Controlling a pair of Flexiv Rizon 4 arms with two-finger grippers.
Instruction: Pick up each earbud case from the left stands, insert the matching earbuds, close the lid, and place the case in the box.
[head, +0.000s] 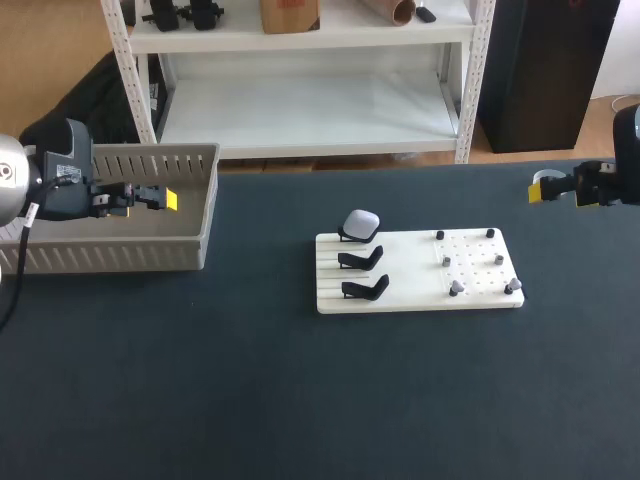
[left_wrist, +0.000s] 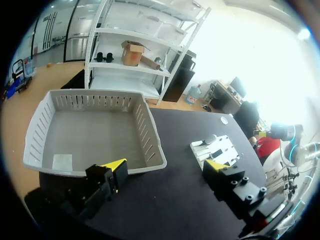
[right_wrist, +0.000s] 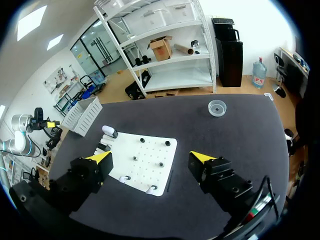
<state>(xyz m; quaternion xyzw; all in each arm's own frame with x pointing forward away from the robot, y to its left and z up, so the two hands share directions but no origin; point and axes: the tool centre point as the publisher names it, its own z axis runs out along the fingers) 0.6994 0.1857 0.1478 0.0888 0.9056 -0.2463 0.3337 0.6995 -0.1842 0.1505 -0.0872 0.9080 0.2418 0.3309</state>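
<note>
A white board (head: 410, 282) lies mid-table with three black stands on its left side. The rear stand carries a white earbud case (head: 360, 222) (right_wrist: 109, 131); the two stands in front of it (head: 364, 274) are bare. Several small dark earbuds (head: 455, 288) (right_wrist: 161, 163) sit on the board's right half. My left gripper (head: 165, 199) (left_wrist: 166, 167) hangs open above the grey slatted box (head: 205, 215) (left_wrist: 150, 132), holding nothing. My right gripper (head: 545, 188) (right_wrist: 150, 159) stands open and empty at the table's far right, well off the board.
A small clear dish (right_wrist: 217, 107) rests on the table beyond the board, near the far right edge. A white slip (left_wrist: 62, 161) lies on the box floor. Dark tabletop stretches in front of the board and box.
</note>
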